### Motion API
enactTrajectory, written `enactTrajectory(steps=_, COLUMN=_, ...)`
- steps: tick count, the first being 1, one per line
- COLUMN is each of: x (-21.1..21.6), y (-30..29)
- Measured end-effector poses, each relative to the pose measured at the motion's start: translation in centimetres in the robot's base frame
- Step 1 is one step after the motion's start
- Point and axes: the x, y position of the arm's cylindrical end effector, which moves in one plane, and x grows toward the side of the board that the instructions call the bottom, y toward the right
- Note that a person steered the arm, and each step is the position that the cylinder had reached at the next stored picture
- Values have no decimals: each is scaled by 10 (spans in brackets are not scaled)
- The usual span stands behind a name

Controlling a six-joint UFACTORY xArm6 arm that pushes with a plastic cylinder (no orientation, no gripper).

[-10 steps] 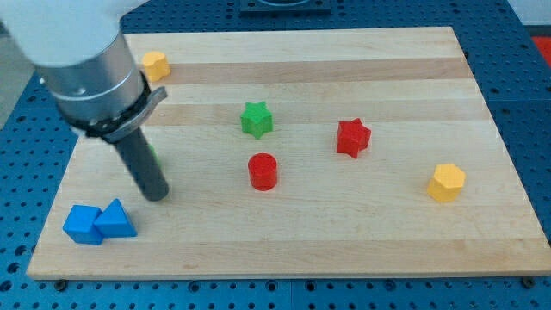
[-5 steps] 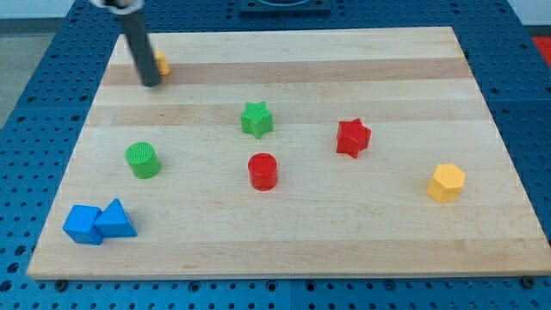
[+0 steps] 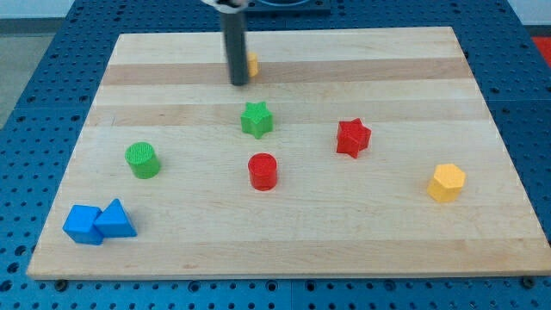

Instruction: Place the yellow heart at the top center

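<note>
Bright, even overhead light; counter (image 3: pixel 482 103) evenly lit, no glare. Soft short shadows under blocks. Rod (image 3: pixel 234 47) slightly motion-blurred; rest sharp.

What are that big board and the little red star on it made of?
The pale board looks like wood: lengthwise grain and glued strips show, with a smooth satin finish. The red star block is uniformly coloured and matte, probably plastic or painted wood; I cannot tell which.

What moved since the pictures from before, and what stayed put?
My tip swept from the board's lower left up to the top left corner, then toward the view's right along the top, pushing the yellow heart with it to near the top center. The heart now peeks out just right of the rod. All the other blocks stayed where they were.
</note>
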Motion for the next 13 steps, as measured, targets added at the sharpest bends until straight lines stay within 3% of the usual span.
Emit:
enactTrajectory(steps=1, x=-33, y=-2)
enactTrajectory(steps=2, x=-16, y=71)
enactTrajectory(steps=3, x=50, y=144)
enactTrajectory(steps=4, x=50, y=157)
enactTrajectory(steps=12, x=44, y=156)
enactTrajectory(steps=13, x=18, y=161)
